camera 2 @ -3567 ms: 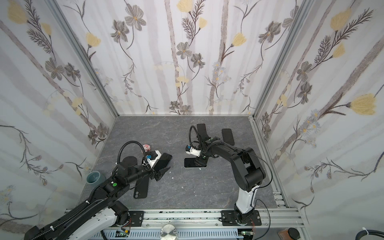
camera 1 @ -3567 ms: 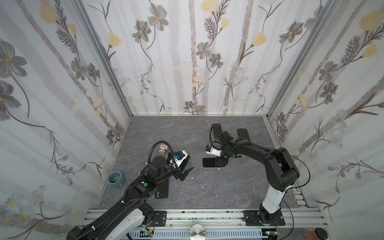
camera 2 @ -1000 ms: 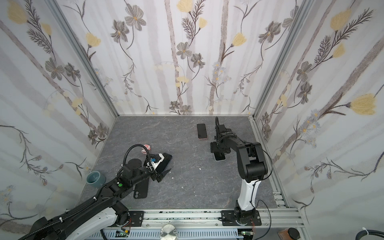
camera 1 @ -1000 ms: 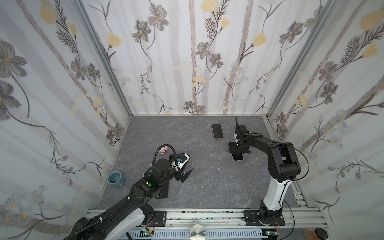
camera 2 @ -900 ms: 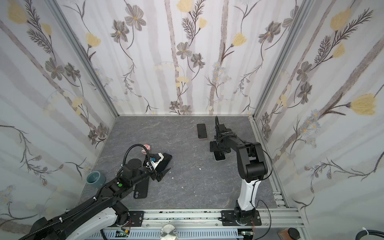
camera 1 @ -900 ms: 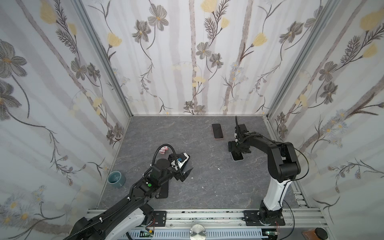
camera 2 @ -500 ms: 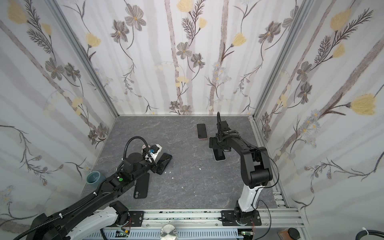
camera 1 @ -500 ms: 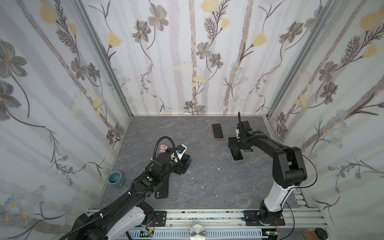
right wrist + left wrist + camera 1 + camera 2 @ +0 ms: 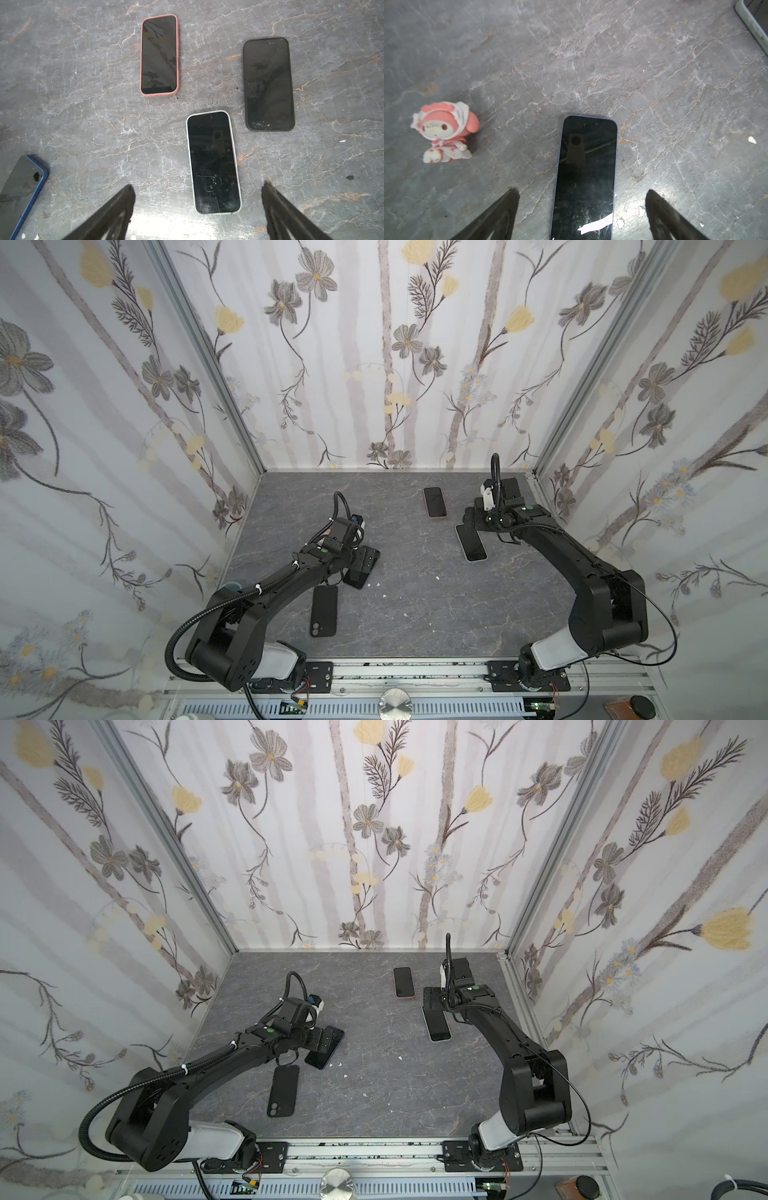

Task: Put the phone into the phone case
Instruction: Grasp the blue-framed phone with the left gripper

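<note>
Left hand point(image 9: 582, 190) is spread wide over the blue-edged phone point(image 9: 586, 166) on the desk point(image 9: 654, 83), left of centre in both top views; the black phone case point(image 9: 324, 611) lies just below it. Right hand point(image 9: 197, 184), also spread, hangs over a white-cased phone point(image 9: 214, 162).

Both top views look steeply down from high over the front edge onto the whole grey surface point(image 9: 415, 605). Each wrist camera hangs close above it, facing down; the right wrist view and both top views share the white-cased phone point(image 9: 214, 162).
</note>
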You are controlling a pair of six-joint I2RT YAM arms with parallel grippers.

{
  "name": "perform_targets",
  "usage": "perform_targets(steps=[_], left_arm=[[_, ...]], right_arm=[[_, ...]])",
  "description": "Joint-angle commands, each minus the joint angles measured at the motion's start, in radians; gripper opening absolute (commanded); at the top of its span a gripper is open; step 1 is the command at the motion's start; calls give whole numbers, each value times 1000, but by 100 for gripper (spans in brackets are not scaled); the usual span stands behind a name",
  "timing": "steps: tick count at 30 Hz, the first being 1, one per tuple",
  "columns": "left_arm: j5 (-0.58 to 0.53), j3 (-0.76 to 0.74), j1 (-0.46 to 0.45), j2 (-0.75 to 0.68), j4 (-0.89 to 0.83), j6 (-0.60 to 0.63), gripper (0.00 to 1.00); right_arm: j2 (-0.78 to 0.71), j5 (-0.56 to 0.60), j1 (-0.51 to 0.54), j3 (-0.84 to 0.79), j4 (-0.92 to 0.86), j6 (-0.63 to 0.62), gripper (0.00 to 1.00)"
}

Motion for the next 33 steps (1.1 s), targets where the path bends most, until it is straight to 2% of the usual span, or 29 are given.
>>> perform_targets(steps=[1, 6, 15, 29, 33], left_arm=[[61, 20, 5, 46, -52, -26, 96], [-10, 24, 7, 100, -68, -23, 96], [23, 101, 4, 179, -94, -11, 92], [-19, 240, -38, 363, -187, -2, 89], [-54, 280, -42, 414, -226, -5, 84]], right_arm=[[-17, -34, 2, -22, 0, -18, 93], [-58, -52, 13, -61, 3, -27, 92], [-76, -49, 16, -83, 4, -35, 92], [-54, -38, 22, -78, -8, -59, 91], [-48, -38, 23, -79, -13, -66, 91]])
